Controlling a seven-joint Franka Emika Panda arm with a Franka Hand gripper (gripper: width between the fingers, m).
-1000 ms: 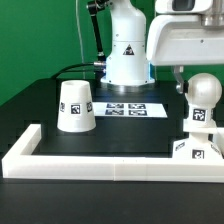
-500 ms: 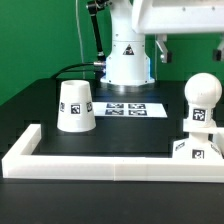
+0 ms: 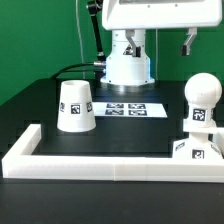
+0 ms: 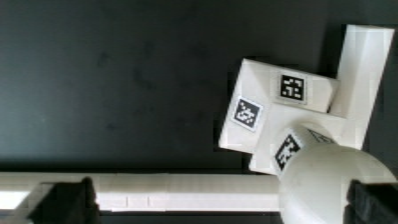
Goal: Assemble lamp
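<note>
The lamp's round-headed bulb (image 3: pixel 203 100) stands upright on the flat angular base (image 3: pixel 195 148) at the exterior view's right, inside the corner of the white rail. The cone shade (image 3: pixel 76 106) stands apart at the exterior view's left. My gripper (image 3: pixel 157 45) hangs high above the table, open and empty, clear of the bulb. In the wrist view the bulb head (image 4: pixel 347 185) and the tagged base (image 4: pixel 276 100) lie below my gripper (image 4: pixel 222 205), with one dark finger (image 4: pixel 68 203) showing at each side.
A long white rail border (image 3: pixel 100 160) runs along the table's front and both sides; it also shows in the wrist view (image 4: pixel 178 188). The marker board (image 3: pixel 133 108) lies in front of the robot's pedestal (image 3: pixel 127 62).
My gripper has risen from beside the bulb and shifted toward the exterior view's left. The bulb stays standing on the base; the shade has not moved.
</note>
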